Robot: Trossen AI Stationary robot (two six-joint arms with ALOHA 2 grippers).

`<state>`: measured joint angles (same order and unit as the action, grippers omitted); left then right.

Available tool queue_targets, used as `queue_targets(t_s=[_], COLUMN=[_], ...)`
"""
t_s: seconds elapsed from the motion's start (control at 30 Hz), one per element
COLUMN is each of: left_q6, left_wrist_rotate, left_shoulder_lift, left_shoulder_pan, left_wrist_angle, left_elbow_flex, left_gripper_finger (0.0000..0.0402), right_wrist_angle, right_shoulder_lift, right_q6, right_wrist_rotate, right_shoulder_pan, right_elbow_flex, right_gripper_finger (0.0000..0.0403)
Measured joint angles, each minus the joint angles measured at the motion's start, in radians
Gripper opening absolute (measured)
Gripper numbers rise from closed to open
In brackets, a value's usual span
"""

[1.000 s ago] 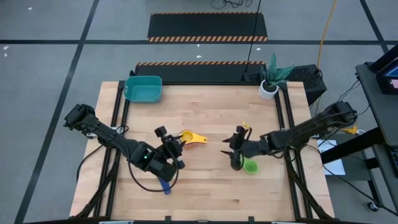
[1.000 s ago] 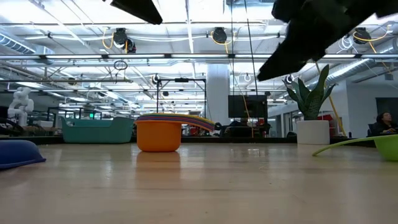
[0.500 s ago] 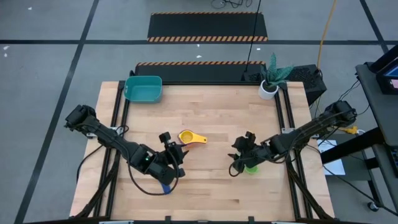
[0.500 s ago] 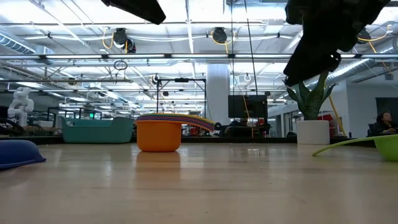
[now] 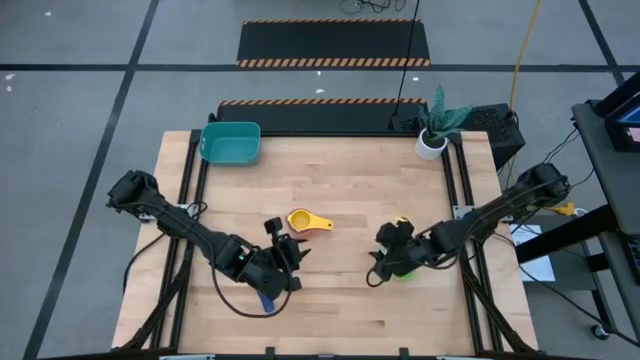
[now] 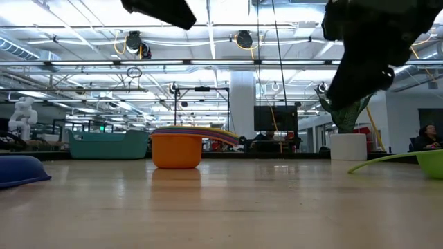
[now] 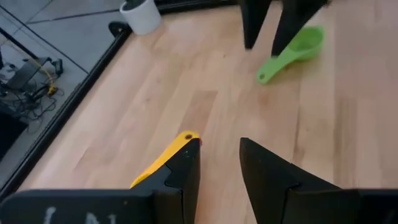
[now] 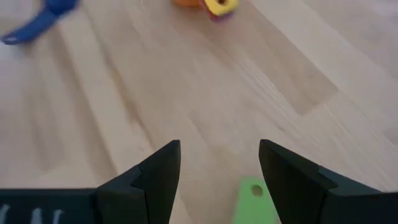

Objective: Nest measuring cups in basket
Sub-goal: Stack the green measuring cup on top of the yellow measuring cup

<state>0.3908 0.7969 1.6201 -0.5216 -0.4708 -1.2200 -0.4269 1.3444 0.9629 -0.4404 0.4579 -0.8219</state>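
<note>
A stack of nested cups (image 5: 299,219), orange at the bottom (image 6: 176,150) and yellow on top, stands on its base mid-table, its handles pointing right. A green cup (image 5: 403,271) lies at the near right and a blue cup (image 5: 265,300) at the near left. The teal basket (image 5: 231,142) stands at the far left corner. My left gripper (image 5: 288,242) is open and empty, just near of the stack; the yellow handle's tip (image 7: 180,142) shows beside one finger. My right gripper (image 8: 217,171) is open above the green cup's handle (image 8: 251,198), one finger on either side, touching nothing.
A white plant pot (image 5: 432,143) stands at the table's far right corner. Bare wood lies between the stack and the basket. The two grippers face each other across a gap near the table's middle; my right arm's fingers (image 7: 250,25) show in the left wrist view.
My left gripper has gone a little toward the table's near edge and right. My right gripper has gone toward the near right and now stands over the green cup's handle. The cups have stayed where they were.
</note>
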Motion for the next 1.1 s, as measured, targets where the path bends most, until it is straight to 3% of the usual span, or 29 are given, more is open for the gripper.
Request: queue_targets(t_s=[0.17, 0.47, 0.83, 1.1], left_q6=[-0.032, -0.084, -0.101, -0.108], left_wrist_rotate=[-0.015, -0.029, -0.074, -0.075], left_shoulder_lift=[0.005, 0.004, 0.004, 0.004], left_shoulder_pan=[0.002, 0.023, 0.052, 0.051], left_wrist_angle=[0.020, 0.062, 0.082, 0.086], left_elbow_flex=[-0.001, -0.001, -0.001, -0.001], left_gripper_finger=[0.0115, 0.0115, 0.0115, 0.0115], right_wrist_angle=[-0.108, -0.157, -0.174, -0.198], right_shoulder_lift=[0.044, 0.126, 0.175, 0.177], right_q6=[0.070, 0.076, 0.090, 0.122], right_wrist_rotate=[0.009, 0.119, 0.156, 0.245], right_shoulder_pan=[-0.016, -0.025, -0.031, -0.031], right_elbow_flex=[-0.007, -0.009, -0.009, 0.016], right_gripper_finger=[0.0212, 0.0215, 0.0281, 0.0283])
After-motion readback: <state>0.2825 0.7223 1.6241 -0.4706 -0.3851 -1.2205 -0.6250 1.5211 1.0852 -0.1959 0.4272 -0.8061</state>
